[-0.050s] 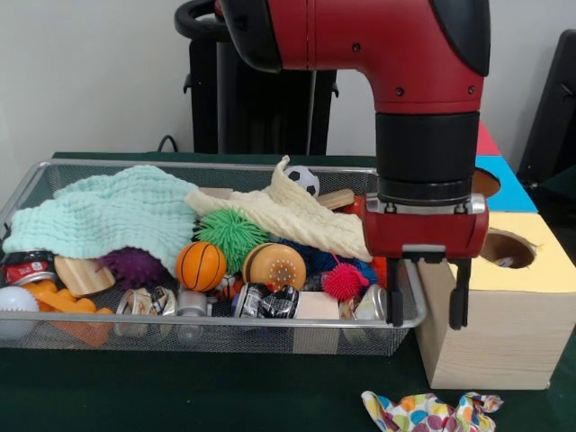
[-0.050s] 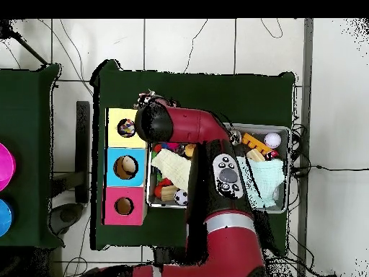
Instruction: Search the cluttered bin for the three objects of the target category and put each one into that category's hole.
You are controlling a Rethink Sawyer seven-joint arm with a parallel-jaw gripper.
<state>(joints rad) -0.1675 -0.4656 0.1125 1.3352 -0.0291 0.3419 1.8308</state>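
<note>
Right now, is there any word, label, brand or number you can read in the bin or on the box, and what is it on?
No text reads clearly in either view.
Cans along the bin's front wall: printed labels, too blurred to read.
Red can at the bin's end: print, unreadable.
Wooden box with coloured tops: no lettering visible.
Arm control pad: buttons, no legible marks.

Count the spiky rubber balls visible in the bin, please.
3: a green one under the cream cloth, a purple one below the mint cloth, a pink one near the gripper. Others may be hidden.
</note>
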